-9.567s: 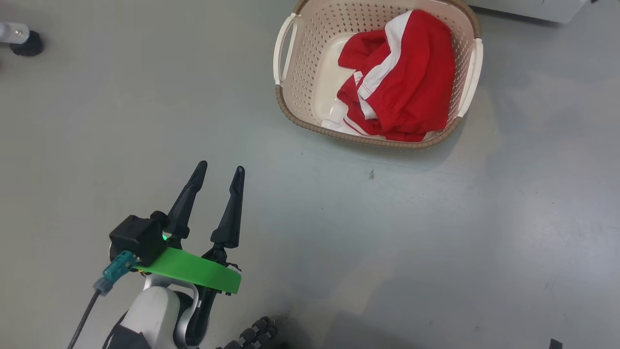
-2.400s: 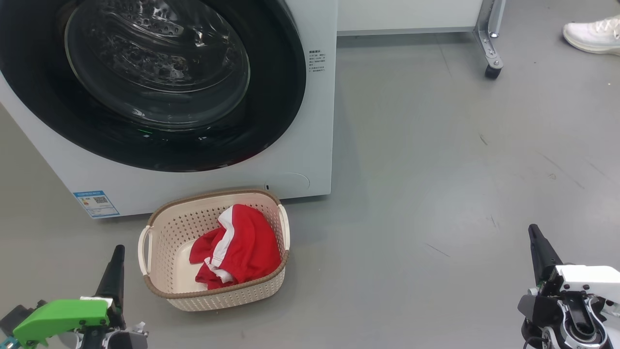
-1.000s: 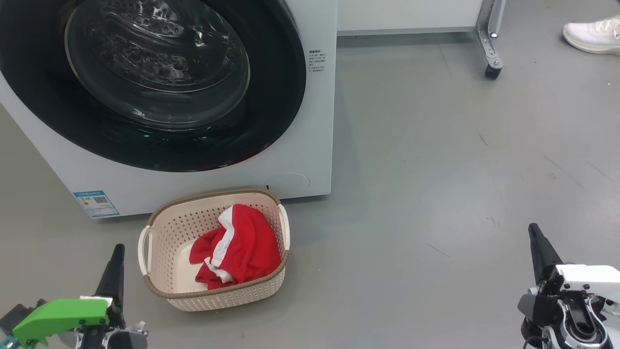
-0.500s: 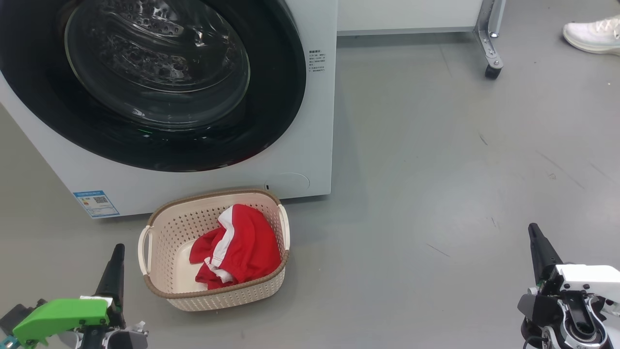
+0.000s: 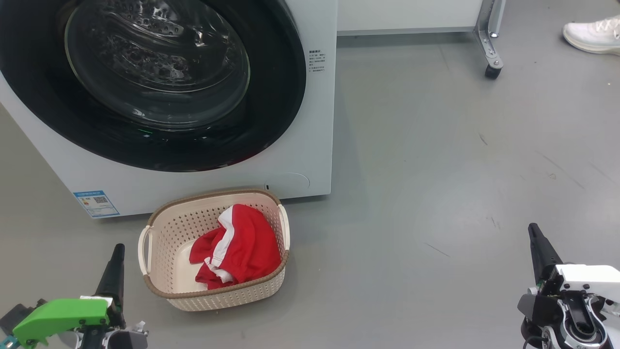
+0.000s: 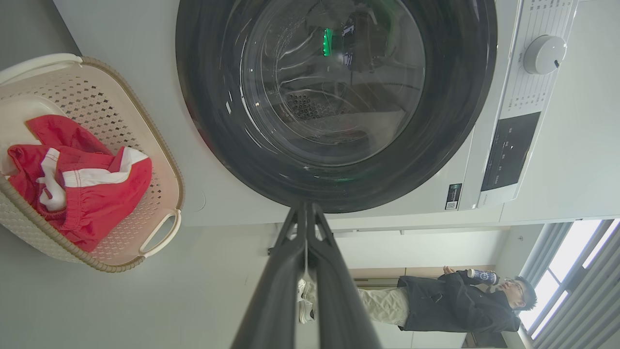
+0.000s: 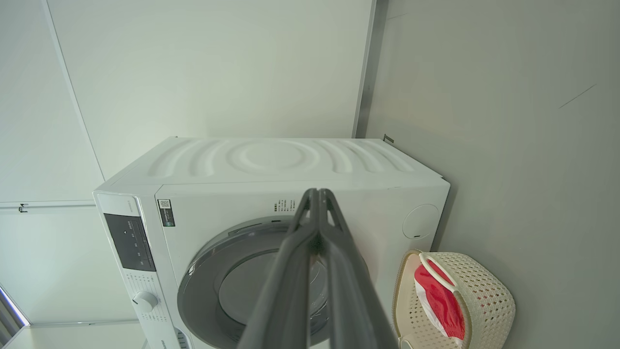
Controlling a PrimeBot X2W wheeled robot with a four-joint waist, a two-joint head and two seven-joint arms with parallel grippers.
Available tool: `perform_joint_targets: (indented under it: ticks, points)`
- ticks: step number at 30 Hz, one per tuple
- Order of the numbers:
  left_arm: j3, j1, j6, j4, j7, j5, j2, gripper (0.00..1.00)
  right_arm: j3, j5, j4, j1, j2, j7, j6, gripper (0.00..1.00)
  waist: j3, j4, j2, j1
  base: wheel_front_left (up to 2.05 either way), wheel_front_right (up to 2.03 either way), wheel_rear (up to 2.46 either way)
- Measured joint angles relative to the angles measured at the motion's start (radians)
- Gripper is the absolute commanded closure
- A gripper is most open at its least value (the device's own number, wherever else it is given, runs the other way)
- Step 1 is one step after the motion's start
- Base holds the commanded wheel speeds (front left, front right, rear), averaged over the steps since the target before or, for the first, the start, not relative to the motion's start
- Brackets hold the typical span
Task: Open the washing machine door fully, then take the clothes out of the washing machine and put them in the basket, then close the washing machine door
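The white washing machine (image 5: 315,126) fills the upper left of the head view, and its round black-rimmed door (image 5: 276,116) sits flush against the front. Just before it on the floor stands the cream basket (image 5: 213,195) holding the red clothes (image 5: 244,247) with white stripes. My left gripper (image 5: 116,251) is low at the basket's left, shut and holding nothing. My right gripper (image 5: 534,230) rests far to the right, also shut and holding nothing. The left wrist view looks past the gripper (image 6: 306,207) at the door (image 6: 450,131) and basket (image 6: 162,145). The right wrist view shows the gripper (image 7: 317,193) before the machine (image 7: 271,160).
A metal leg on a black caster (image 5: 492,68) stands at the back right, with a person's white shoe (image 5: 591,33) beyond it. In the left wrist view a person (image 6: 450,305) in a dark jacket stands well behind the machine. Grey floor spreads between basket and right gripper.
Since the oldest frame the head camera has swung from the floor to the machine's front, and the left gripper has gone from open to shut. Over the last seconds nothing has moved.
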Motion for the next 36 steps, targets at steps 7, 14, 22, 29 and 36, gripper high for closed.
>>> perform_joint_targets:
  ticks: [7,14,22,29,36]
  points:
    - [0.000,0.000,0.000,0.000,0.000,0.000,0.000,1.00,0.000,0.000,0.000,0.000,0.000,0.000,0.000,1.00,0.000,0.000,0.0000,0.0000,0.00,0.00,0.00]
    - [0.000,0.000,0.000,0.000,0.000,0.000,0.000,1.00,0.000,0.000,0.000,0.000,0.000,0.000,0.000,1.00,0.000,0.000,0.0000,0.0000,0.00,0.00,0.00]
    - [0.000,0.000,0.000,0.000,0.000,0.000,0.000,1.00,0.001,0.000,0.000,0.000,0.000,0.000,0.000,1.00,0.000,0.000,0.0000,0.0000,0.00,0.00,0.00]
    - [0.000,0.000,0.000,0.000,0.000,0.000,0.000,1.00,0.001,0.000,0.000,0.000,0.000,0.000,0.000,1.00,0.000,0.000,0.0000,0.0000,0.00,0.00,0.00]
    - [0.000,0.000,0.000,0.000,0.000,0.000,0.000,1.00,0.001,0.000,-0.001,0.000,0.000,0.000,0.000,1.00,0.000,0.000,0.0000,0.0000,0.00,0.00,0.00]
